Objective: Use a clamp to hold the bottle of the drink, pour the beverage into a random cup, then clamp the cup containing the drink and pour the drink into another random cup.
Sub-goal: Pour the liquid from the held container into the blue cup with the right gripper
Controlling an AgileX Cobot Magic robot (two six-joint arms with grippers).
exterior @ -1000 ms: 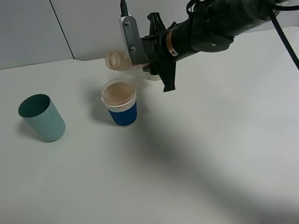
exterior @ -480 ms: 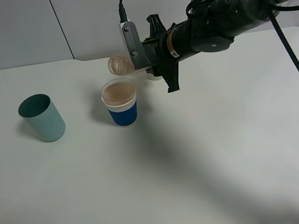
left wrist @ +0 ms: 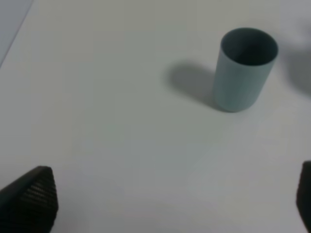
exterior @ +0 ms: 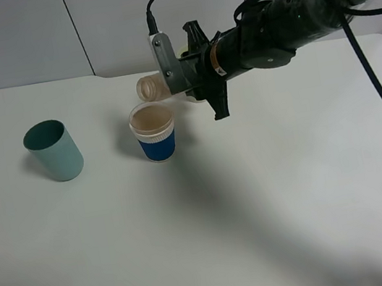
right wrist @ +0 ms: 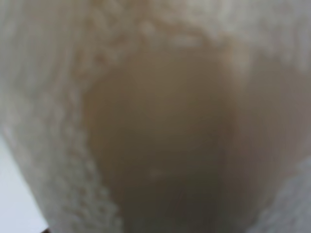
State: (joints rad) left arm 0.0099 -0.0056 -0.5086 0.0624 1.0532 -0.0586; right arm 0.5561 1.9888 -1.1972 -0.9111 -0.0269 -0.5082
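Starting nearest the high camera, you have bare white table (exterior: 215,242). Farther in, toward ten o'clock from the table's middle, two cups stand upright and well apart. One is the teal cup (exterior: 54,151). At its three o'clock is the blue cup (exterior: 156,141), whose white rim rings a pale brown drink (exterior: 151,120) that comes close to the top. Your left gripper (left wrist: 170,206) shows only in its own wrist view. There the dark ribbed fingertips (left wrist: 31,196) sit at opposite edges, jaws spread wide with only table between them, and the teal cup stands ahead of them. Beyond the blue cup, at about its one o'clock and raised above it, your right gripper (exterior: 194,84) has its jaws pinching the bottle (exterior: 154,87). You can see the bottle lies nearly level, its open mouth pointing toward nine o'clock, above the cup's far rim and clear of it. The right wrist view is filled by the blurred bottle wall, with pale brown liquid behind it. Your right arm (exterior: 281,21) runs off toward two o'clock, in front of the grey wall (exterior: 12,41).
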